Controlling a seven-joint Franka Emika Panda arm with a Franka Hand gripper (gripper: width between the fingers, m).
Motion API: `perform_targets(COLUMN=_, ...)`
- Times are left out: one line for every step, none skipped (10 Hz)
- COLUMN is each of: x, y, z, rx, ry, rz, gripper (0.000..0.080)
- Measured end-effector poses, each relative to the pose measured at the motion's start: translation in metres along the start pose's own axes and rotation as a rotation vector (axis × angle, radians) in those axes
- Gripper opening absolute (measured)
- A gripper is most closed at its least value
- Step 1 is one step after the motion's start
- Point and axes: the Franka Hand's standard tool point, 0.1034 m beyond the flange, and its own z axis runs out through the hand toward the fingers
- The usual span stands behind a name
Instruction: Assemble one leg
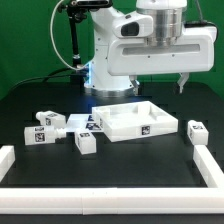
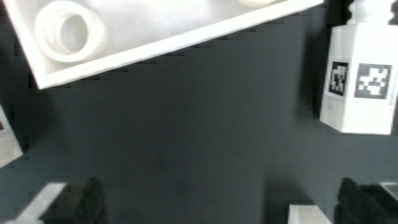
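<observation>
- The hand [image 1: 181,86] is held above the black desk [image 1: 120,170], well clear of it. Its fingers [image 2: 75,200] are spread wide and nothing is gripped between them.
- The leg [image 1: 196,130] is seen resting on the desk at the exterior view's right, near the tabletop [image 1: 133,122] but apart from it.
- In the wrist view, the leg's tag [image 2: 374,80] and a round corner socket [image 2: 68,30] of the tabletop are shown.
- Three more white blocks [image 1: 47,121] are scattered on the desk at the exterior view's left of the tabletop.
</observation>
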Motion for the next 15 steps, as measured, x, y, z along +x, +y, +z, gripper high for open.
perform_targets(x=-0.018, y=0.026, z=0.008, rx=0.008, ry=-0.008, rz=-0.066, gripper=0.0649)
perform_targets(x=-0.034, y=0.054, z=0.014, rx=0.010, ry=-0.008, rz=-0.161, gripper=0.0649)
perform_targets(x=-0.045, y=0.080, z=0.025, rx=0.001, ry=0.009, rz=-0.242, gripper=0.0649)
perform_targets(x=-0.055, y=0.096, z=0.043, rx=-0.032, ry=0.057, rz=-0.303, gripper=0.0649)
perform_targets(x=-0.064, y=0.101, z=0.058, rx=-0.055, ry=0.079, rz=-0.299, gripper=0.0649)
perform_targets(x=-0.065, y=0.100, z=0.059, rx=-0.053, ry=0.072, rz=-0.301, gripper=0.0649)
perform_targets(x=-0.064, y=0.100, z=0.059, rx=-0.053, ry=0.073, rz=-0.300, gripper=0.0649)
perform_targets(x=-0.065, y=0.100, z=0.059, rx=-0.053, ry=0.071, rz=-0.300, gripper=0.0649)
perform_targets(x=-0.064, y=0.102, z=0.063, rx=-0.066, ry=0.089, rz=-0.309, gripper=0.0649)
perform_targets(x=-0.074, y=0.107, z=0.078, rx=-0.096, ry=0.116, rz=-0.316, gripper=0.0649)
perform_targets(x=-0.085, y=0.108, z=0.093, rx=-0.103, ry=0.102, rz=-0.316, gripper=0.0649)
perform_targets(x=-0.087, y=0.110, z=0.102, rx=-0.114, ry=0.105, rz=-0.319, gripper=0.0649)
perform_targets(x=-0.088, y=0.110, z=0.105, rx=-0.113, ry=0.097, rz=-0.318, gripper=0.0649)
perform_targets(x=-0.087, y=0.110, z=0.104, rx=-0.113, ry=0.099, rz=-0.319, gripper=0.0649)
perform_targets(x=-0.087, y=0.110, z=0.104, rx=-0.113, ry=0.098, rz=-0.319, gripper=0.0560)
